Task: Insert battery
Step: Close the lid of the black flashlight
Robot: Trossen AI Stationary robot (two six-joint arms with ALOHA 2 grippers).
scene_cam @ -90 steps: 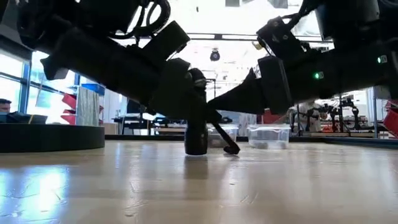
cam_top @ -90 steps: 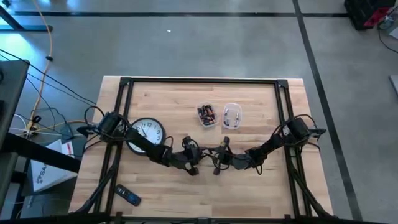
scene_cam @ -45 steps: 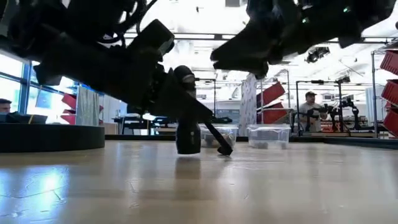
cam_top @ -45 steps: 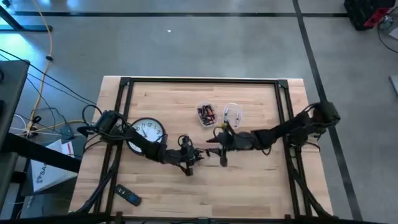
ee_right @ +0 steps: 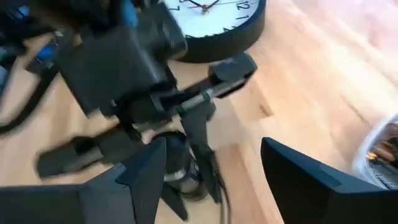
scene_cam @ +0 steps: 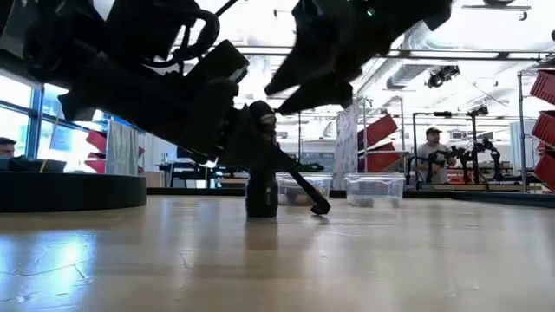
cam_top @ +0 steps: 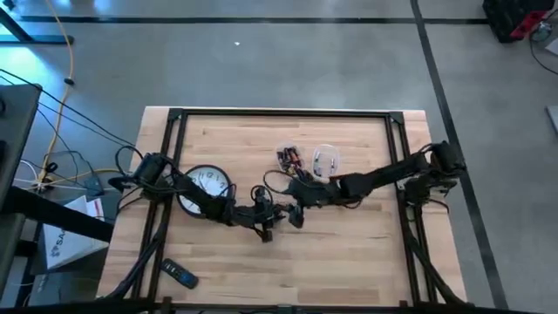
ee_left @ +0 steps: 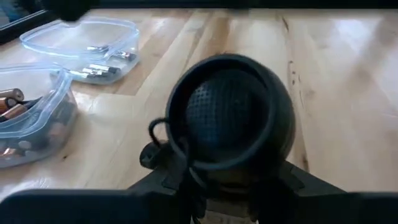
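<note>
The left gripper (cam_top: 264,218) clamps the dark cylindrical flashlight (scene_cam: 262,192) upright beside the round white wall clock (cam_top: 207,185), steadying it for loading; the right gripper (cam_top: 296,215) hovers spread-fingered and empty just above, batteries remaining in the clear plastic tub (cam_top: 290,160) beyond.

The right gripper (ee_right: 211,180) is motion-blurred; one battery tray (ee_right: 379,152) is cropped.

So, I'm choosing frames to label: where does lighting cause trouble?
Low view: bright ceiling lights leave the dark cylinder a silhouette, with glare on the table at left. Left wrist view: bright sheen on the table beyond the cylinder. High view: even light.
</note>
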